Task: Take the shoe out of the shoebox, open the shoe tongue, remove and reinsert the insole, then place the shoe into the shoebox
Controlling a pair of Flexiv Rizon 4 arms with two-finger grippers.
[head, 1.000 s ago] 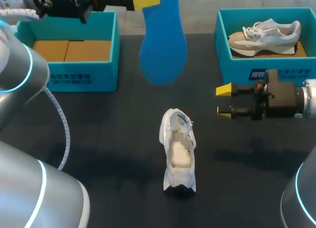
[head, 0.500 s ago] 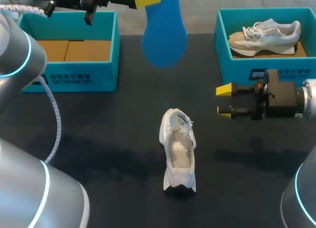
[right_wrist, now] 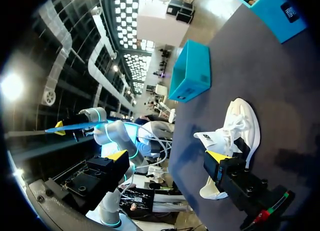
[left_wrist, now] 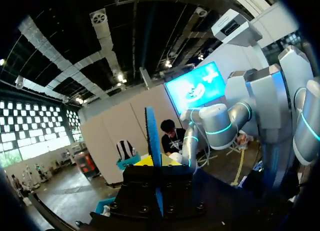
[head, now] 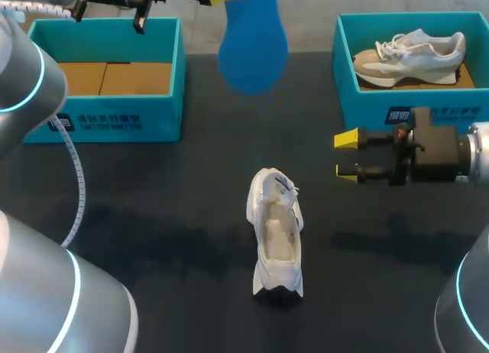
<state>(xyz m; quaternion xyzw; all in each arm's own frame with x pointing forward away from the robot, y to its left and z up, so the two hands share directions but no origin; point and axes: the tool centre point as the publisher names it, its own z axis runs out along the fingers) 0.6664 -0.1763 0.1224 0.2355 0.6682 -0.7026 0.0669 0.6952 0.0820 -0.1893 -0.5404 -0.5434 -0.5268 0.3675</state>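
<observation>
The left jaws are clamped on one end of the blue insole (head: 252, 43), holding it high over the far side of the counter (head: 168, 200). The white shoe (head: 276, 234) sits loose mid-counter, mouth up, with the right jaws spread wide near it and touching nothing. The reinsert looks like the risky part: a floppy insole pinched at one end could buckle or snag on the tongue — and with nothing bracing the shoe, one push could tip it over.
</observation>
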